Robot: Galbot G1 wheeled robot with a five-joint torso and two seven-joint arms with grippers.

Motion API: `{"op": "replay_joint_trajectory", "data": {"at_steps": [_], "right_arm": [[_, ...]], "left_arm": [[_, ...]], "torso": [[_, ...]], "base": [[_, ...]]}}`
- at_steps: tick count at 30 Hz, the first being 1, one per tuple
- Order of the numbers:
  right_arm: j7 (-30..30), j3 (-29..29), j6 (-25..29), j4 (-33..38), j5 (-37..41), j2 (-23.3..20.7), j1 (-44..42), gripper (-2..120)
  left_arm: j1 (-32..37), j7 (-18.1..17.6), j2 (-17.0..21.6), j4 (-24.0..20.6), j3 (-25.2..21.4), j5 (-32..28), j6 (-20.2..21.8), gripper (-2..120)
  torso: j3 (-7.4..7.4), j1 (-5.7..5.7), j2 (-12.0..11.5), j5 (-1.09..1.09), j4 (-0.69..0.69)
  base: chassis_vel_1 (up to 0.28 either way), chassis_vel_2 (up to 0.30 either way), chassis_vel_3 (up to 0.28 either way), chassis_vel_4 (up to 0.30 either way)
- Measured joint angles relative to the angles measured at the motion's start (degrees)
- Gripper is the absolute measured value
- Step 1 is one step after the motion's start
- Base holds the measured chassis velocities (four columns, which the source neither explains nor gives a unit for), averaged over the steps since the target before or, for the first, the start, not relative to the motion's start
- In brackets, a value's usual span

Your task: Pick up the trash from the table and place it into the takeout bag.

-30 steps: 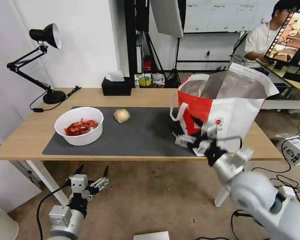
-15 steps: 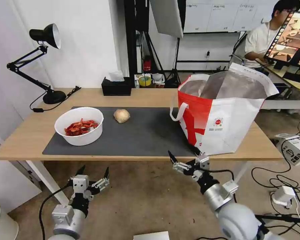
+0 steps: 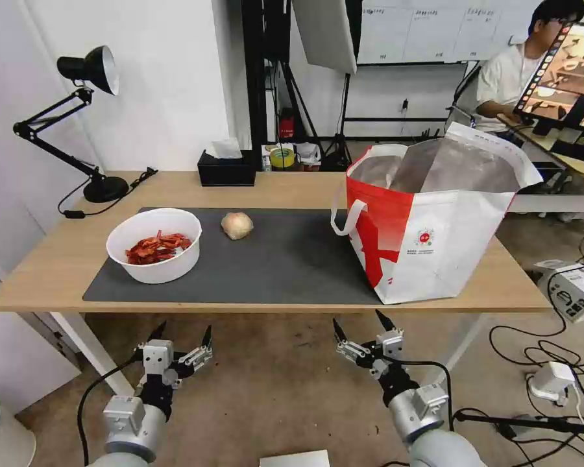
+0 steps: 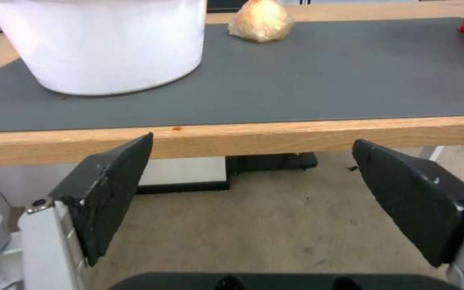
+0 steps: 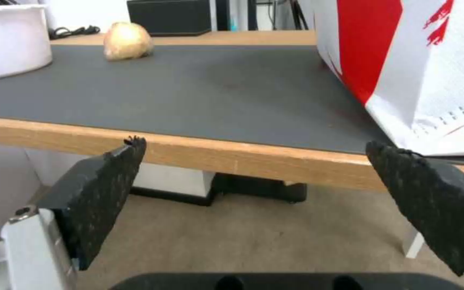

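On the table (image 3: 58, 259), a white bowl of red shells (image 3: 154, 244) sits at the left of the dark grey mat (image 3: 272, 259), and a beige lumpy ball (image 3: 237, 225) lies behind it toward the middle. The white-and-red takeout bag (image 3: 435, 220) stands open at the right end. Both grippers hang below the table's front edge, empty. My left gripper (image 3: 182, 331) is open under the bowl's side; my right gripper (image 3: 360, 322) is open left of the bag. The wrist views show the bowl (image 4: 103, 44), the ball (image 4: 259, 22) (image 5: 127, 40) and the bag (image 5: 404, 60).
A black desk lamp (image 3: 87, 71) stands at the table's back left, and a black tissue box (image 3: 227, 167) sits at the back edge. Cables and a white box (image 3: 574, 288) lie on the floor to the right. A person sits at a desk behind the bag.
My right arm has pulled back from in front of the bag, down below the table's front edge. The left arm, bowl, ball and bag have not moved.
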Motion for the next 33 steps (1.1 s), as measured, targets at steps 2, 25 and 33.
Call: {"op": "replay_joint_trajectory", "data": {"at_steps": [2,25,33], "right_arm": [[0.3,-0.3,-0.1,0.2,-0.5,0.5,-0.1,100],[0.6,-1.4,-1.9,1.0,-0.4,0.9,2.1,100],[-2.2,-0.9,-2.4,2.4,5.5,-1.3,6.7,100]], "left_arm": [[-0.2,0.0,0.1,0.2,0.0,0.0,0.1,100],[-0.4,-0.2,-0.2,0.4,0.3,0.2,0.3,100],[-0.2,-0.2,-0.3,0.3,0.1,0.2,0.3,100]], "torso": [[0.00,0.00,0.0,-0.01,0.00],[0.00,0.00,0.0,0.00,0.00],[0.00,0.00,0.0,0.00,0.00]], "base": [[0.000,0.000,0.000,0.000],[0.000,0.000,0.000,0.000],[0.000,0.000,0.000,0.000]]}}
